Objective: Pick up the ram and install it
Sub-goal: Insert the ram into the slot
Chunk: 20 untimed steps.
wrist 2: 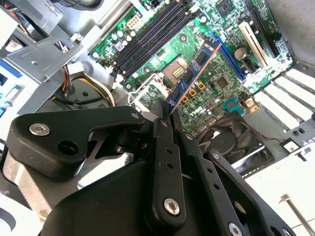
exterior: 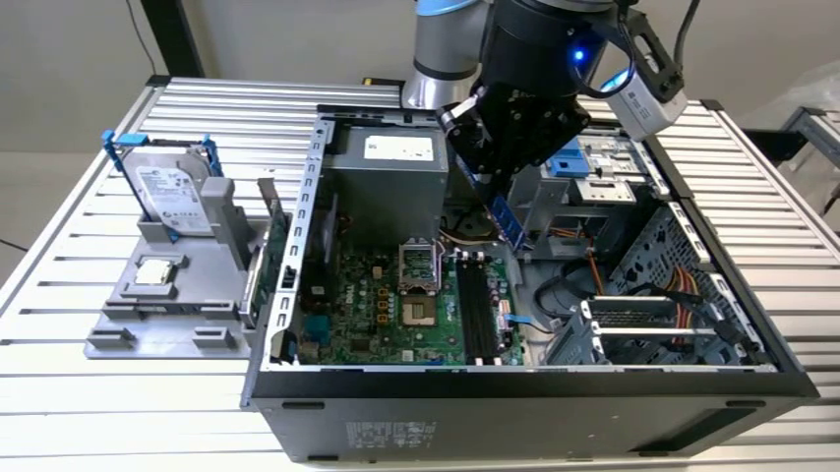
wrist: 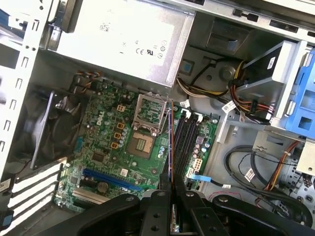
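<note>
Above the motherboard (exterior: 393,305), the upper end of the ram (exterior: 510,226) is covered by the gripper (exterior: 495,189) in the exterior view. In the second wrist view its held end disappears between the fingers (wrist 2: 163,129) pinching it. In the first wrist view the ram stands edge-on as 1 thin line, chips unseen. The arm (exterior: 447,49) is cut by the top edge. Latches on the memory slots (exterior: 479,305) are too small to judge. The fan (wrist 2: 231,135) beside the motherboard is partly covered by gripper linkage. Well to the exterior view's left of the motherboard, the lower part of the hard drive (exterior: 171,192) is sunk in its holder (exterior: 171,295).
</note>
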{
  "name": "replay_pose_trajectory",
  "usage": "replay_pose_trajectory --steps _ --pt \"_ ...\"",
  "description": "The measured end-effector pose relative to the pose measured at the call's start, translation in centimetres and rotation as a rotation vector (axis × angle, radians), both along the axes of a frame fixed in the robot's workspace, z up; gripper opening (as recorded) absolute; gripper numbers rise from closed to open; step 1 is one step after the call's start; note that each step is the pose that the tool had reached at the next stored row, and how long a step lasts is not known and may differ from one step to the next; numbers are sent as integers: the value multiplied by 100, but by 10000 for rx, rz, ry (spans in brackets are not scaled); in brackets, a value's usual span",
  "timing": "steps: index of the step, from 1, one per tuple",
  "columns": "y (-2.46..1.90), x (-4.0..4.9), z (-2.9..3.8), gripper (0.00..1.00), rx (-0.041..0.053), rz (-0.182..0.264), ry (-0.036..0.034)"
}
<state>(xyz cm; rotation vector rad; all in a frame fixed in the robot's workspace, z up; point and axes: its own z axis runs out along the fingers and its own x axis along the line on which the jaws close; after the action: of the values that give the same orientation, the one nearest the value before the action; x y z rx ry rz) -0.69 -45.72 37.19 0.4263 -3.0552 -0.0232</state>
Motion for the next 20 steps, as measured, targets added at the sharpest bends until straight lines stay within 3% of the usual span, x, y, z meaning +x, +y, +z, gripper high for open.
replay_pose_trajectory --steps 20 --pt "0 0 -2 0 0 -930 0"
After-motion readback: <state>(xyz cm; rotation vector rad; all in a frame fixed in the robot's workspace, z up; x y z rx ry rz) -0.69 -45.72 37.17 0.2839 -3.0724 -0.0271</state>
